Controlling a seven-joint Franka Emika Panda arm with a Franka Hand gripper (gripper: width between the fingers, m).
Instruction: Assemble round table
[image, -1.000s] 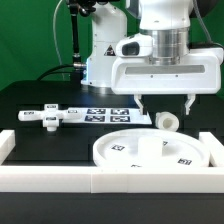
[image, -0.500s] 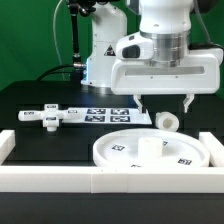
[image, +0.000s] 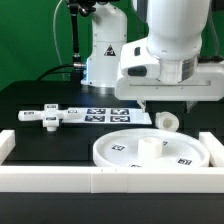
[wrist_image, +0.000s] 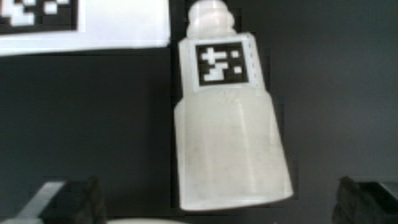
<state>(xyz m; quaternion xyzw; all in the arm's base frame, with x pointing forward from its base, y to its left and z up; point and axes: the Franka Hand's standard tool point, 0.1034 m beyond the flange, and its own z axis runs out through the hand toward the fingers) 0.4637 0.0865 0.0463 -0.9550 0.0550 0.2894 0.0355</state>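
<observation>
The large round disc (image: 150, 150) lies flat on the black table near the front rail. The short post (image: 166, 121) lies on its side just behind the disc, at the exterior view's right. The flat cross-shaped base piece (image: 50, 117) lies at the exterior view's left. My gripper (image: 167, 104) hangs open and empty just above the post. In the wrist view the post (wrist_image: 231, 130) lies lengthwise between my two dark fingertips (wrist_image: 71, 200), its tag face up. My gripper (wrist_image: 217, 205) is open there, with both fingers clear of the post.
The marker board (image: 110, 115) lies flat between the base piece and the post, and shows in the wrist view (wrist_image: 54, 25). A long white border rail (image: 100, 180) runs along the front, with side pieces at both ends. The arm's white base stands behind.
The arm's hand has tilted and shifted toward the exterior view's right above the post. The furniture parts have not moved.
</observation>
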